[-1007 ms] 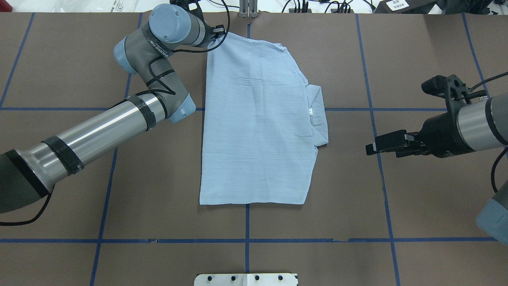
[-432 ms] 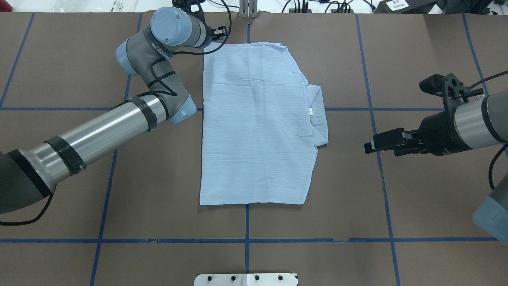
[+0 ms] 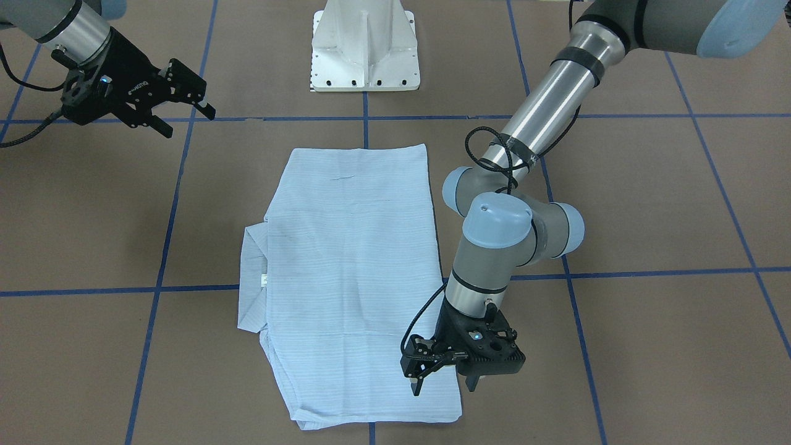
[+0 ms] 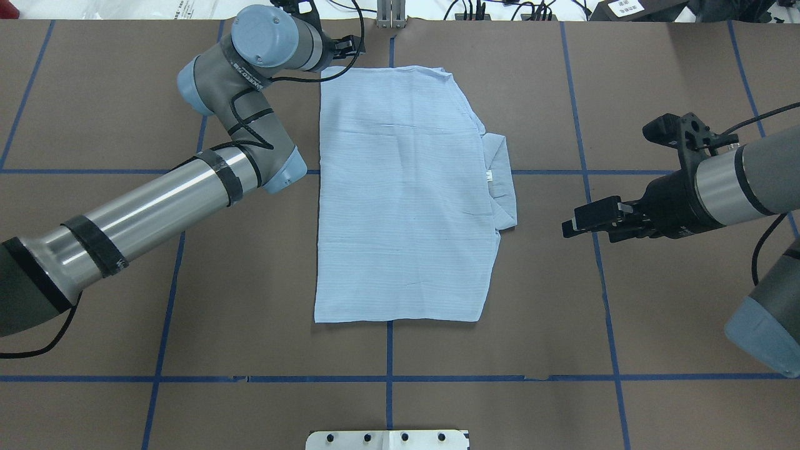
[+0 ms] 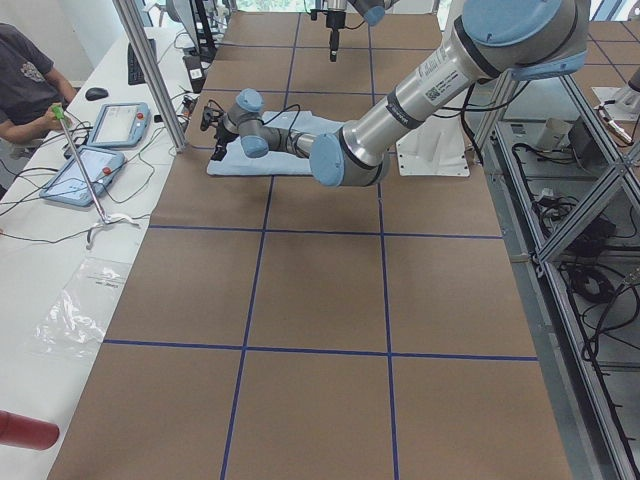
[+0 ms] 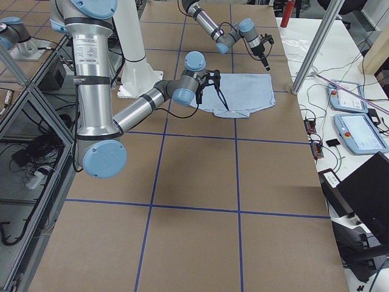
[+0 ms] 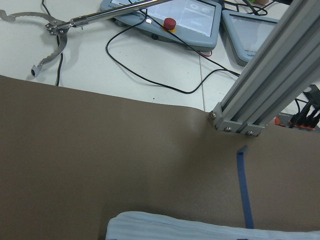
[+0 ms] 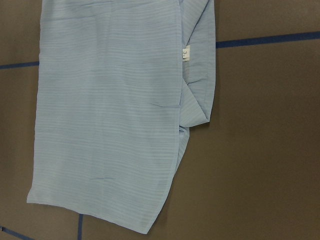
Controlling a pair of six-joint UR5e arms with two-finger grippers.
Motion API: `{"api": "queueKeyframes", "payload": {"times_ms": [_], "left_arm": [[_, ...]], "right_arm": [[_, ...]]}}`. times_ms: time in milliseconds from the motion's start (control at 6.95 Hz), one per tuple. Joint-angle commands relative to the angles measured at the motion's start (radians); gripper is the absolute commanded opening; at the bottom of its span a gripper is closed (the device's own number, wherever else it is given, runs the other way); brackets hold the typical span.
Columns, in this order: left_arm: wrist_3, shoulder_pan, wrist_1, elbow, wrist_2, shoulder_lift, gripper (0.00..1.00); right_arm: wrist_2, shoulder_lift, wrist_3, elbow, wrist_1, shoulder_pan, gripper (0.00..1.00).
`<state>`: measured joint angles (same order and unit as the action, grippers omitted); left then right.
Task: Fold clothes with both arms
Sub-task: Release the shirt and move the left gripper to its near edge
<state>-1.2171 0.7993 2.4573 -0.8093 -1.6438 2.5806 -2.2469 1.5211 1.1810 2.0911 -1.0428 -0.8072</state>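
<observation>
Left gripper (image 3: pixel 444 384) hangs wide and empty over the far left corner of the shirt (image 4: pixel 400 200), which lies folded mid-bench. Right gripper (image 4: pixel 584 223), also wide, stands apart. Pinching only the top layer could spoil the fold.

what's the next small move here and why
Probably ease the right claw in toward the collar, which sticks out past the folded shirt on that side. That claw hangs open, apart from the cloth. The left claw is open at the far corner, holding nothing.
</observation>
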Motion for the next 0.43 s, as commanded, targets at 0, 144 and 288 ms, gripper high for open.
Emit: {"api": "queueKeyframes", "payload": {"times_ms": [0, 144, 288], "left_arm": [[-0.010, 0.000, -0.217, -0.297, -0.122, -0.145, 0.99], [-0.034, -0.011, -0.221, -0.476, -0.164, -0.280, 0.99], [-0.107, -0.059, -0.222, -0.642, -0.212, -0.407, 0.99]], "right_arm": [[0.006, -0.004, -0.012, -0.019, -0.002, 0.002, 1.00], [0.018, -0.004, -0.008, -0.025, -0.002, 0.005, 1.00], [0.076, 0.010, -0.003, -0.025, 0.000, 0.003, 1.00]]}}
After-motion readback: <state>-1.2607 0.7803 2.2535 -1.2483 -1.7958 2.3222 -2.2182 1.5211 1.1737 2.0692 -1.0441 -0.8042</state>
